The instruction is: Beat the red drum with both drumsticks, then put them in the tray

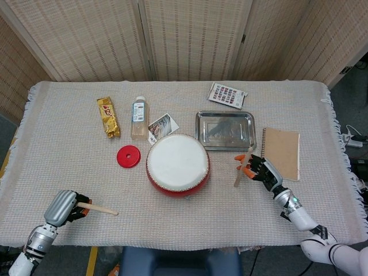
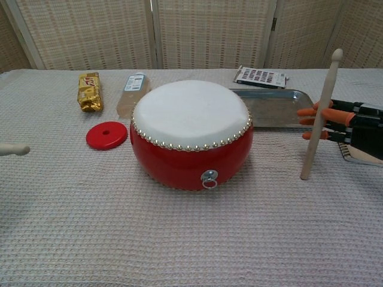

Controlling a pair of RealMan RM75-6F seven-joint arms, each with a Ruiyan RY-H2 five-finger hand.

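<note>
Right hand (image 2: 350, 122) pinches a near-upright drumstick (image 2: 320, 116) beside the red drum (image 2: 190, 134), before the tray (image 1: 225, 130). Left hand (image 1: 64, 207) grips another stick (image 1: 99, 208) near the table's front-left corner. The fingertip hold looks light; striking could loosen it.
</note>
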